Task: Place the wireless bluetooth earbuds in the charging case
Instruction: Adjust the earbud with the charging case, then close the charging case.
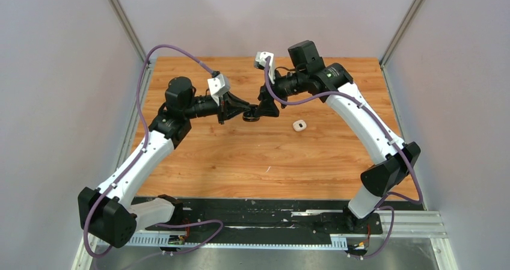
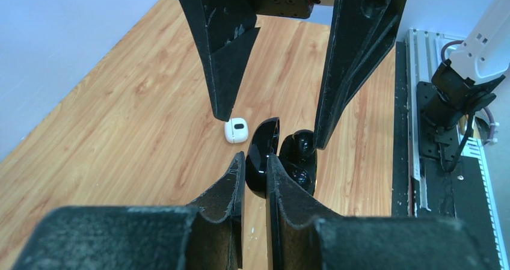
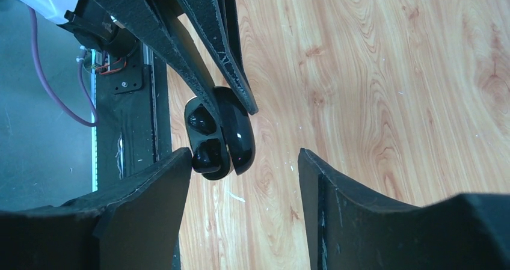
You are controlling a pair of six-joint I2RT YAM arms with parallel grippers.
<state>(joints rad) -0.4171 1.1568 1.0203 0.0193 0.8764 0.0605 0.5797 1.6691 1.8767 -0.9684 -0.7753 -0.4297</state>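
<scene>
The charging case (image 2: 299, 156), black and hinged open, hangs above the bench (image 2: 120, 131), pinched by its lid alone in the narrow left fingers (image 2: 231, 189), while the right fingers (image 2: 355, 59) stand wide to either side of it, one tip at the base's rim. A nudge from that tip could swing the base or twist the lid out of the pinch and drop it. A small white case (image 2: 236, 130) lies on the bench beyond the right fingers, blocking nothing; only the fingers crowd each other.
</scene>
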